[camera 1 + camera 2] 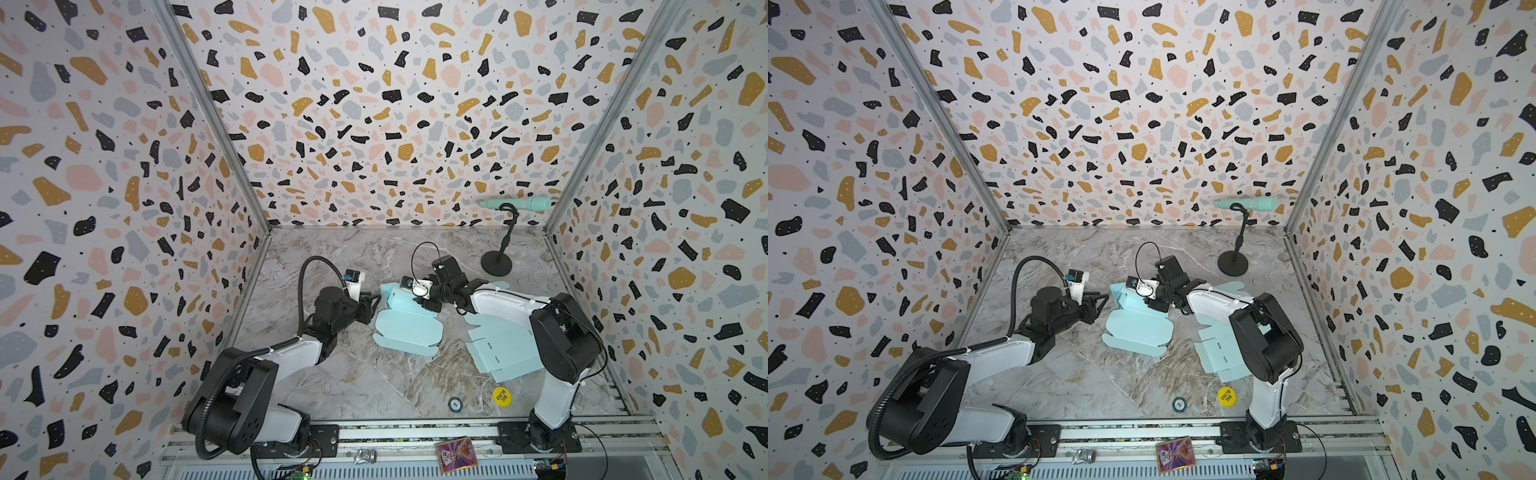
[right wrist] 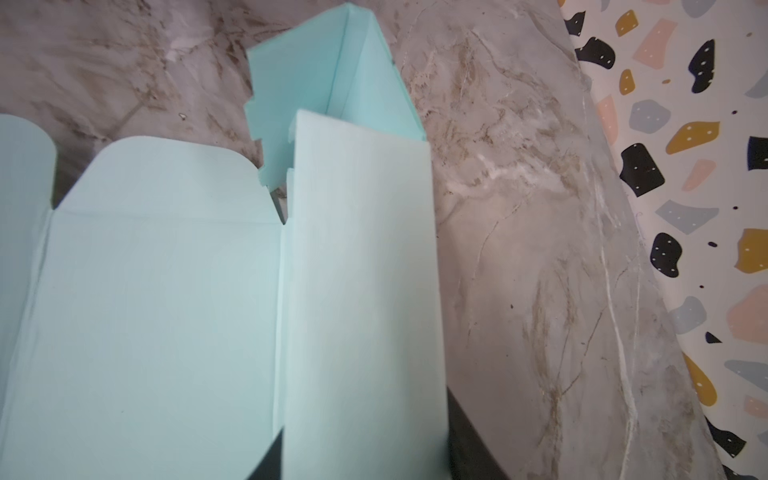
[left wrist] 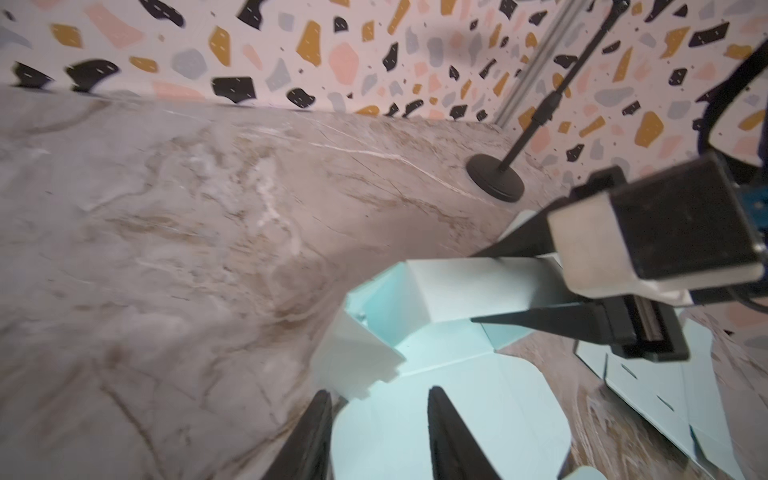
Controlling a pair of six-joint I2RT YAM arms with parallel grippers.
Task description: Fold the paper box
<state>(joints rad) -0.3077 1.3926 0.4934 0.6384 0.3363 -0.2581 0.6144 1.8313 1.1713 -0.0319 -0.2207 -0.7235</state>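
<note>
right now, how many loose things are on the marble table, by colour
mint paper box pieces: 2, one half-folded box and one flat cut-out sheet
black round-based stand holding a mint microphone: 1
yellow round disc: 1
dark round token: 1
total: 5

Both top views are evenly and brightly lit, without glare, and the walls (image 1: 374,104) bow outward toward the edges. Soft shadows lie under the arms. In the left wrist view the table (image 3: 166,249) at lower left is smeared and the fingers (image 3: 453,440) are soft. The right wrist view is soft throughout.
</note>
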